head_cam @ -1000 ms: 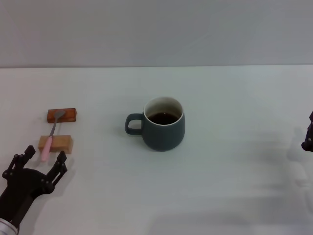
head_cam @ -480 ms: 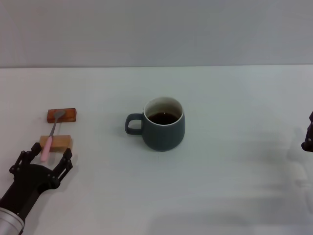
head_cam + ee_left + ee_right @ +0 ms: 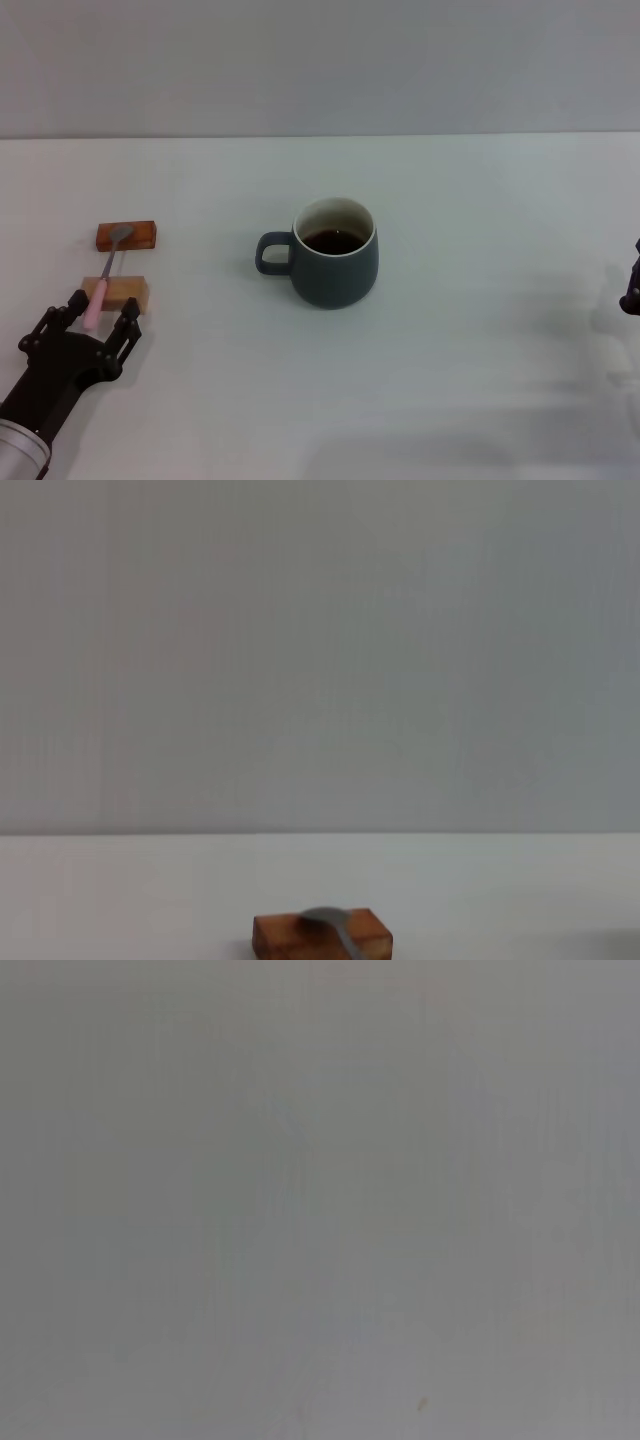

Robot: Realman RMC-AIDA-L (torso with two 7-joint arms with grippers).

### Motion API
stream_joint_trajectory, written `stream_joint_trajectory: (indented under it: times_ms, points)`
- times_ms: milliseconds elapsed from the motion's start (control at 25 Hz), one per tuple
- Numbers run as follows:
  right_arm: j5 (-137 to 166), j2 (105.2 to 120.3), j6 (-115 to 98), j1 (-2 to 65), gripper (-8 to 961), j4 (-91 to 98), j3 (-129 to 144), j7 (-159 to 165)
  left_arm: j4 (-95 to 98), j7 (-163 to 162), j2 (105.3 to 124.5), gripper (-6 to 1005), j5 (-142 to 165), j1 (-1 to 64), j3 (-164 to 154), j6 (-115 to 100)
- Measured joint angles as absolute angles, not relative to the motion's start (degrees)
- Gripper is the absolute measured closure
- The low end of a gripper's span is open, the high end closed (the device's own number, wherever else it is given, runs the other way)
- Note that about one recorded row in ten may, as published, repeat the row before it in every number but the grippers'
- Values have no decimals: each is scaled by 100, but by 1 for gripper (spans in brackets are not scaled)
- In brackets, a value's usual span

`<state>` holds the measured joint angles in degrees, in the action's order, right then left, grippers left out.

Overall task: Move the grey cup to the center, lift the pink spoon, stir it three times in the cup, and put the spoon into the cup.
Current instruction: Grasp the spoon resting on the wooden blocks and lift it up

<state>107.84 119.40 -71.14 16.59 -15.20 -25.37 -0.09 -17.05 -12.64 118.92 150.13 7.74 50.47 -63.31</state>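
Here the grey cup (image 3: 336, 253) stands upright near the middle of the white surface (image 3: 480, 300), its loop handle turned toward the left edge and a dark liquid showing inside its white wall. The pink spoon (image 3: 104, 280) lies well apart from it, close to the left edge, bridged across two small wooden blocks: its grey metal bowl rests on the reddish-brown block (image 3: 127, 235) farther from the robot, and its pale pink handle crosses the tan block (image 3: 116, 293) nearer the robot. The left pincer (image 3: 99, 315) sits near the front left corner with its fingers spread wide, one on either side of the tip of the pink handle, gripping nothing. In the left wrist view the reddish-brown block (image 3: 322, 934) shows with the spoon's bowl on top. The right pincer (image 3: 632, 288) is only a dark sliver at the right edge, and I cannot tell its state.
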Motion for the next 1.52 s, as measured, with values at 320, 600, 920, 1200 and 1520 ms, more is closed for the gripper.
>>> stream_joint_trajectory:
  times_ms: [320,600,920,1200,1520]
  points:
    - [10784,11935,-7135,1652,955,-1520,-2517,-9,-1705,-1268,11895,343,15011,781,5059,-6217]
    - [10784,11935,-7136,1653,955,-1520,-2511,-9,-1764,-1271,11888,444,15012,767,5057,-6225]
    - [10784,11935,-7131,1652,954,-1520,-2519,-9,-1766,-1274,11891,580,14895,764,5043,-6208]
    - [10784,11935,-7122,1652,954,-1520,-2509,-9,-1767,-1275,11885,634,14897,767,5034,-6217]
    - [10784,11935,-7136,1652,953,-1520,-2497,-9,-1776,-1275,11882,653,14897,764,5027,-6211]
